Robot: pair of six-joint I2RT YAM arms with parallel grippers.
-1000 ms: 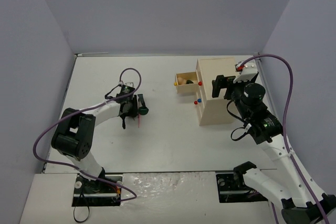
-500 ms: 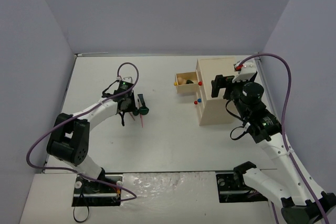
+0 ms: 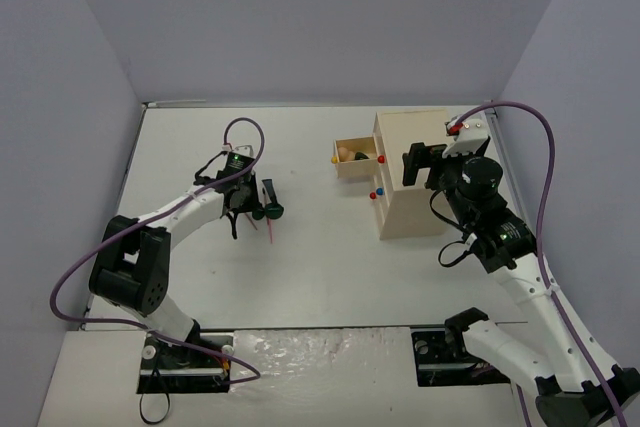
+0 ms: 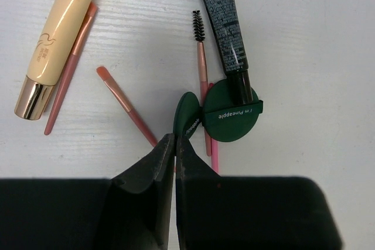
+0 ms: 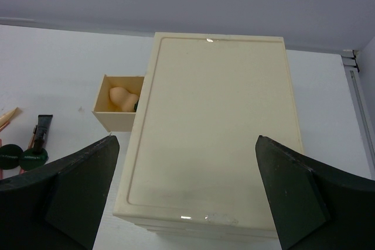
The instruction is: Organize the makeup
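In the left wrist view the makeup lies loose on the white table. There are two dark green round compacts (image 4: 231,112), a black tube (image 4: 224,24), a beige tube (image 4: 58,27), a spoolie wand (image 4: 200,45) and a pink pencil (image 4: 213,157). A thin pink brush (image 4: 126,105) runs under my left gripper (image 4: 174,139), whose jaws are shut with the handle showing in the slit between them. From above, the left gripper (image 3: 256,205) sits beside a green compact (image 3: 273,211). My right gripper (image 5: 186,139) stands wide open above the drawer box (image 5: 214,127), holding nothing.
The beige drawer box (image 3: 410,175) stands right of centre, its top drawer (image 3: 352,159) pulled out with a peach sponge (image 5: 120,98) inside. Coloured knobs (image 3: 377,191) mark its front. Grey walls close in the table (image 3: 330,267) on three sides.
My left gripper's jaws closed from partly open to shut over the pink brush, and the left arm rose a little. The right arm stayed still.
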